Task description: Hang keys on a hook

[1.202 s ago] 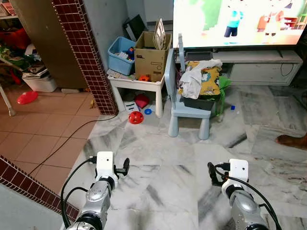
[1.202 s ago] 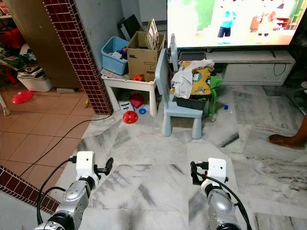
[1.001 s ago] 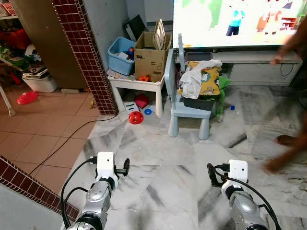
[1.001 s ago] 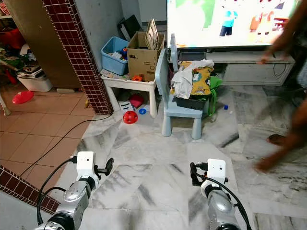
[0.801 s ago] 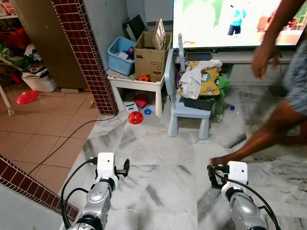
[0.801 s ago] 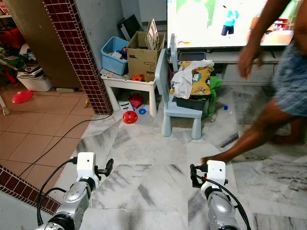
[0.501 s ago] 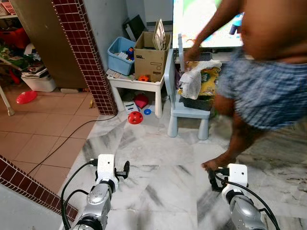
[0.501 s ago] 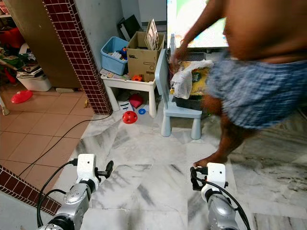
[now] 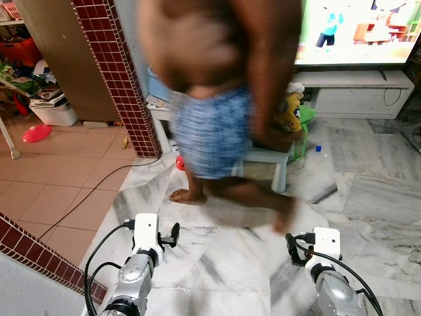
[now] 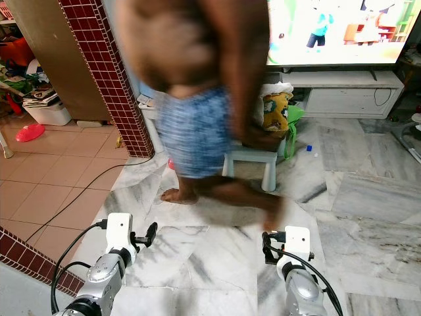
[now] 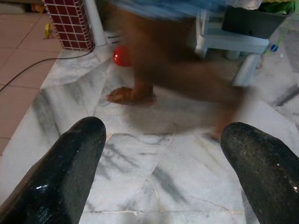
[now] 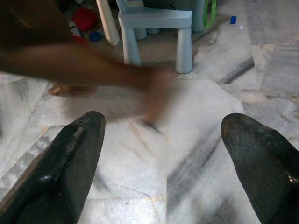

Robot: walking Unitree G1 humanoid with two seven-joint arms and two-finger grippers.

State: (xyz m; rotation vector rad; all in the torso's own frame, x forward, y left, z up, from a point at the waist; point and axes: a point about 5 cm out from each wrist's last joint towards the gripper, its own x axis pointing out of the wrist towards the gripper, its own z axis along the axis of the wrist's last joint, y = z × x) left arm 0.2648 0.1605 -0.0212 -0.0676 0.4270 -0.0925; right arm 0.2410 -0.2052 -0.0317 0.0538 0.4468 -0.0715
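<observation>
Glossy grey-veined marble floor (image 9: 368, 191) is taking up most of the frame, switching to matte terracotta tiles (image 9: 46, 178) on the left, with a pillar of small dark-red square tiles (image 9: 118, 72) standing in the upper left. A black cable (image 9: 79, 201) is snaking across both floors.

A person (image 9: 217, 99) in blue checked shorts is crossing the middle of the head views barefoot, blurred. Behind them a pale blue plastic kids' chair (image 12: 154, 23) is standing on chunky round legs, and a TV (image 9: 358, 29) is glowing in the upper right above a white low cabinet (image 9: 355, 92). A red ball (image 11: 122, 56) is lying near the pillar's foot.

The left gripper (image 11: 163, 158) is hanging low at the lower left of the head view, its rounded matte-black fingers (image 11: 65, 172) spread wide with nothing between them. The right gripper (image 12: 163, 158) is doing the same at the lower right, fingertips (image 12: 70, 158) parted and empty over bare marble.

Keys and hook: I can't make out either one, so I can't say where they sit relative to the grippers.
</observation>
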